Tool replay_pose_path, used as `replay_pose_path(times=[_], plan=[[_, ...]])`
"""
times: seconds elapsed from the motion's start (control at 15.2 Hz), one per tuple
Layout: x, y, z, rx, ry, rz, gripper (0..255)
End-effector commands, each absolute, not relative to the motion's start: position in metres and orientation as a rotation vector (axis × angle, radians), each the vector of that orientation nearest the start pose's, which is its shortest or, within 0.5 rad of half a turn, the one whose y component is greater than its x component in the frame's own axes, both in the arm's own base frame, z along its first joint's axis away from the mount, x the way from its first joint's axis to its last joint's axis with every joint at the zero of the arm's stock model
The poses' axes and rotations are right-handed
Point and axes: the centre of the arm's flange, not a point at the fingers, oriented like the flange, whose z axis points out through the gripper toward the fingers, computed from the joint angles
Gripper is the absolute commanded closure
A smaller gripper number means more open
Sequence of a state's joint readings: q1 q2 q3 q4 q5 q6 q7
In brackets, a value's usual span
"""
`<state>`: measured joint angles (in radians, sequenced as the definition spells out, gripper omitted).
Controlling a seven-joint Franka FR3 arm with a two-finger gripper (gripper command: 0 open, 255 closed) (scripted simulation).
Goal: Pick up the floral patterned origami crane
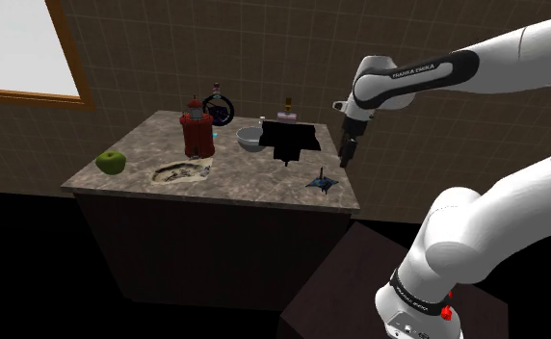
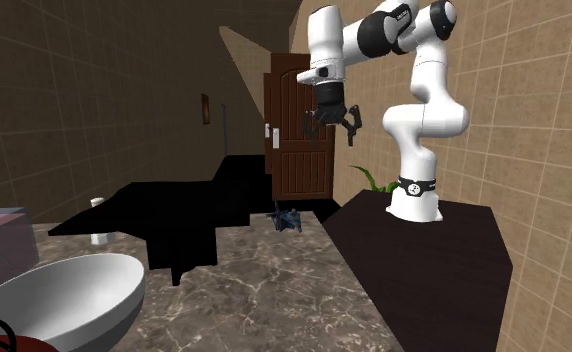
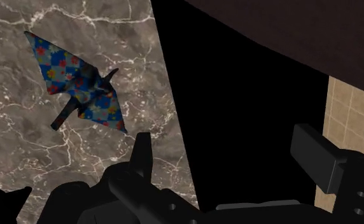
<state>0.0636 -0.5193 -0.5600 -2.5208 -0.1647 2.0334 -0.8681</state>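
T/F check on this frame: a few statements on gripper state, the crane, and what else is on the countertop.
1. The gripper is shut on the crane. False: its fingers stand apart and it hangs above the countertop, with the crane untouched.
2. The crane lies on the marbled countertop. True.
3. The green apple sits right beside the crane. False: it is at the opposite end of the countertop, at the shoulder view's left.
4. A white bowl stands on the countertop. True.
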Motion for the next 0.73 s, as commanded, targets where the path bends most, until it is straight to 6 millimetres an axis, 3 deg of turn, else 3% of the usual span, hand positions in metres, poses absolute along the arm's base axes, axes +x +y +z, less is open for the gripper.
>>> replay_pose_path(times=[0.0, 0.66], plan=[[0.355, -0.220, 0.408, -2.892, -0.842, -0.098, 0], [0.421, -0.303, 0.312, -2.682, -1.149, -0.178, 0]])
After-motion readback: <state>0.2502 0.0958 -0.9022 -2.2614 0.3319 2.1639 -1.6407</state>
